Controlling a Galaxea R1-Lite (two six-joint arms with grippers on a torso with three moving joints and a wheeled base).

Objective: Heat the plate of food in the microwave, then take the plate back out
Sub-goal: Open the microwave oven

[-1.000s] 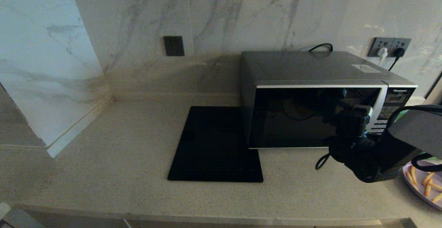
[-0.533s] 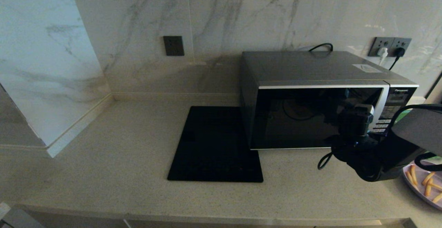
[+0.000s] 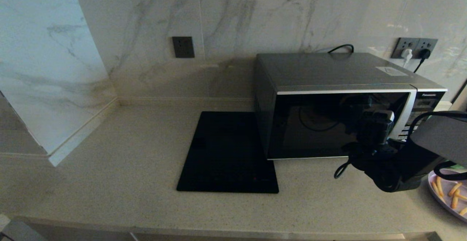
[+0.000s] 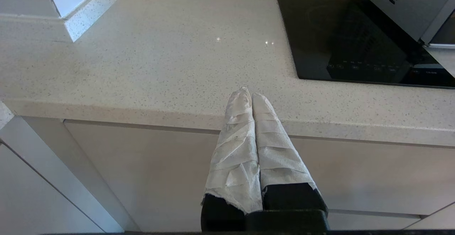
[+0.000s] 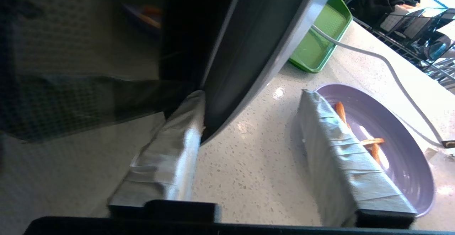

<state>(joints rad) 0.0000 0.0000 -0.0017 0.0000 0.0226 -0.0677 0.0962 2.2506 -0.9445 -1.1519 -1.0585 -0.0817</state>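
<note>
The silver-grey microwave (image 3: 339, 73) stands at the back right of the counter, with its dark glass door (image 3: 321, 124) facing me. My right gripper (image 3: 375, 122) is at the door's right edge, by the curved silver trim (image 5: 284, 46). It is open (image 5: 252, 93): one taped finger (image 5: 177, 139) lies against the lower end of the trim, the other (image 5: 341, 149) stands apart over the counter. The lilac plate of fries (image 3: 450, 197) sits on the counter to the right of the microwave, also seen as the plate (image 5: 408, 164) behind that finger. My left gripper (image 4: 247, 93) is shut and empty, low before the counter's front edge.
A flat black square cooktop (image 3: 228, 153) lies left of the microwave. A green tray (image 5: 320, 36) and a white cable (image 5: 384, 64) lie beyond the plate. Wall sockets (image 3: 414, 46) sit behind the microwave. A marble wall corner (image 3: 54, 88) juts in at the left.
In the head view the microwave's front and my right gripper have drifted slightly to the right, and less of the plate shows at the frame's edge.
</note>
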